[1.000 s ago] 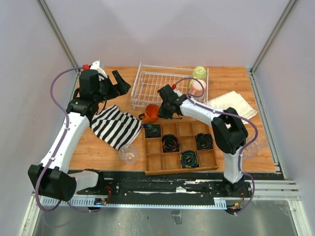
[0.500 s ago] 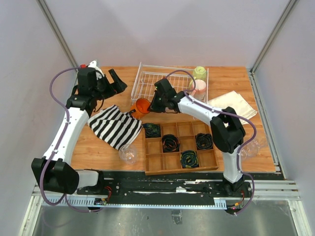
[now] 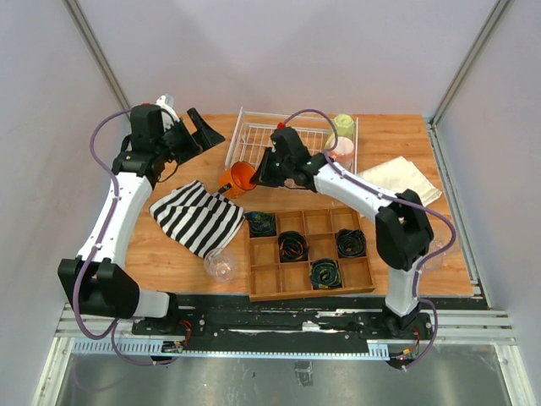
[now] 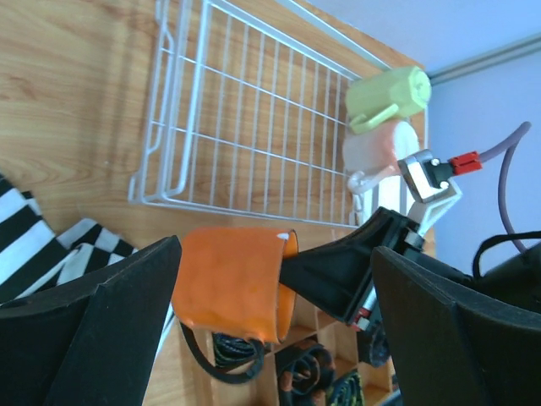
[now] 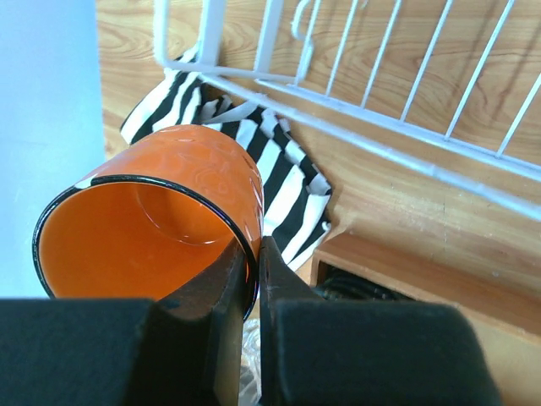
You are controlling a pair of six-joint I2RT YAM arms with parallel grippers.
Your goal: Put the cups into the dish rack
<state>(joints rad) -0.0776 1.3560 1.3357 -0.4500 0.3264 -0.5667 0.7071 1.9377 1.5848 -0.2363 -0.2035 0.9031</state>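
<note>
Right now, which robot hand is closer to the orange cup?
Right. The right gripper is pinching the rim of the orange cup. The left gripper is open, off to the cup's left and a bit farther back, not touching it.

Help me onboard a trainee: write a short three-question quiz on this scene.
1. True or false: the right gripper is shut on the rim of the orange mug.
2. How many mugs already sit in the dish rack? A) none B) two C) four
3. Fill in: the left gripper is ___ and holds nothing.
Key: 1 true; 2 B, the yellow-green mug and the pink mug; 3 open.
</note>
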